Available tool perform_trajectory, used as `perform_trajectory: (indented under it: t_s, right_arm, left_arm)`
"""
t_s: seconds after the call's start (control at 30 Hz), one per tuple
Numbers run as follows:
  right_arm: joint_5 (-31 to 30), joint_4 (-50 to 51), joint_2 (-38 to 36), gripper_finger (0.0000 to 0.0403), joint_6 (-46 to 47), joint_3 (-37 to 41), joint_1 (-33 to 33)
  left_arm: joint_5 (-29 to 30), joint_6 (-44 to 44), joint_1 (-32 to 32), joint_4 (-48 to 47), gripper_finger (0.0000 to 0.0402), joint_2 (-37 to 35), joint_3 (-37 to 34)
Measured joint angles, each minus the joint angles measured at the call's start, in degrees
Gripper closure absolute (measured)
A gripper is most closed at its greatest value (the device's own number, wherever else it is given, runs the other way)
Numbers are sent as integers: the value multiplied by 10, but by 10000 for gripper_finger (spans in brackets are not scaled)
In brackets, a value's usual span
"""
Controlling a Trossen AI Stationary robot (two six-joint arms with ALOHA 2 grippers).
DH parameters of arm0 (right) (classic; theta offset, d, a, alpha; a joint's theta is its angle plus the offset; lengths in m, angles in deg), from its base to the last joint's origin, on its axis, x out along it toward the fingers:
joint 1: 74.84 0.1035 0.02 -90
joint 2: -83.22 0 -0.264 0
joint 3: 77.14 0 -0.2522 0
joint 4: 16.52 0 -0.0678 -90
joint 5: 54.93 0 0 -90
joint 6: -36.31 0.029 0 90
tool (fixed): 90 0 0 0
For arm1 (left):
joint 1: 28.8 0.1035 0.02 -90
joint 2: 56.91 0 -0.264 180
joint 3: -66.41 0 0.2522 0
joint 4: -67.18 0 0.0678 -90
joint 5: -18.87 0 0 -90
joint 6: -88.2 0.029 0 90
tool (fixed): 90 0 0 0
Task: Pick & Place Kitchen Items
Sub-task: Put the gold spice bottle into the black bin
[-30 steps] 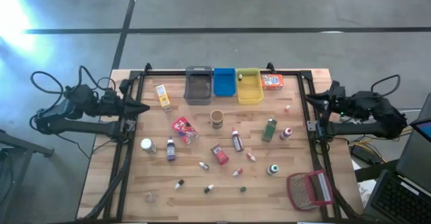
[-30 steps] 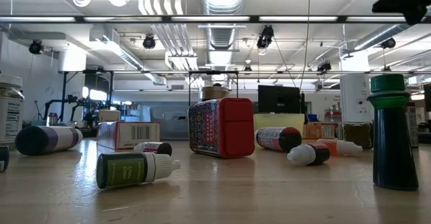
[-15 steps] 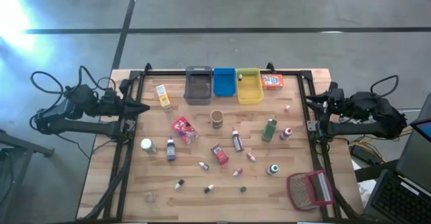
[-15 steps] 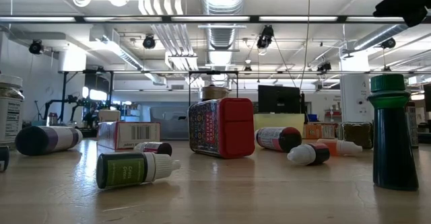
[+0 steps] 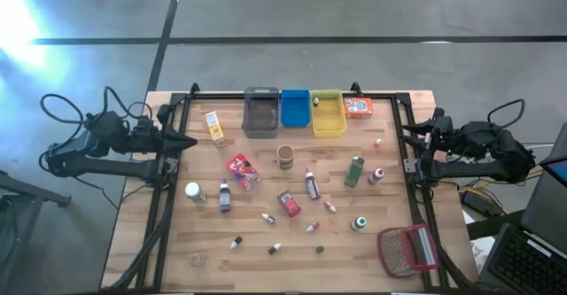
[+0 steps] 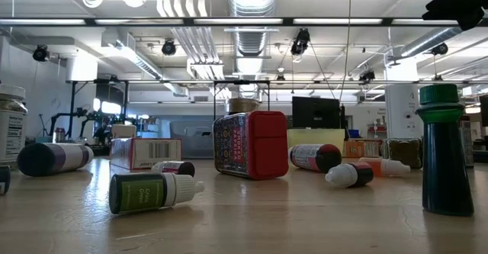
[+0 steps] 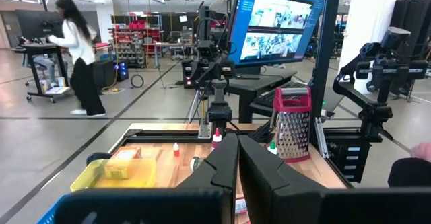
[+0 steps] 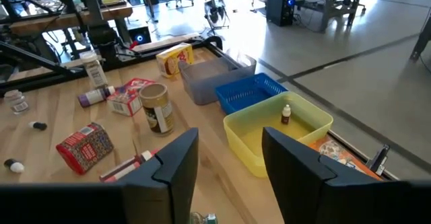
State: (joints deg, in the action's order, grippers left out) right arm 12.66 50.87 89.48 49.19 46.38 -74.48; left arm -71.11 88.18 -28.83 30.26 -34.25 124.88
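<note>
My right pincer (image 8: pixel 225 163) stands part open and empty at the table's (image 5: pixel 177 242) right edge, the left (image 7: pixel 237 158) shut, empty. Items (image 5: pixel 311 184) lie crowded mid-table; reaching in, I may knock neighbours over.

Both arms: dark, matte black, jointed housings. Black cables loop from the left arm (image 5: pixel 97 144) and the right arm (image 5: pixel 478 149). Left gripper (image 7: pixel 238 158): two flat, angular black fingers. Right gripper (image 8: pixel 229 160): identical broad black fingers.
</note>
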Motion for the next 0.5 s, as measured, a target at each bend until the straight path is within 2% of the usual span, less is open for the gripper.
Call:
perform_trajectory:
  t_s: [0.23, 0.33, 0.5]
  right_arm:
    - [0, 0, 0, 222, 0, 0, 0]
    - [0, 0, 0, 216, 0, 0, 0]
    - [0, 0, 0, 207, 0, 0, 0]
  left_arm:
    - [10, 1, 0, 9, 383, 1, 0]
    - [34, -1, 0, 49, 383, 8, 0]
    - [35, -3, 0, 119, 383, 20, 0]
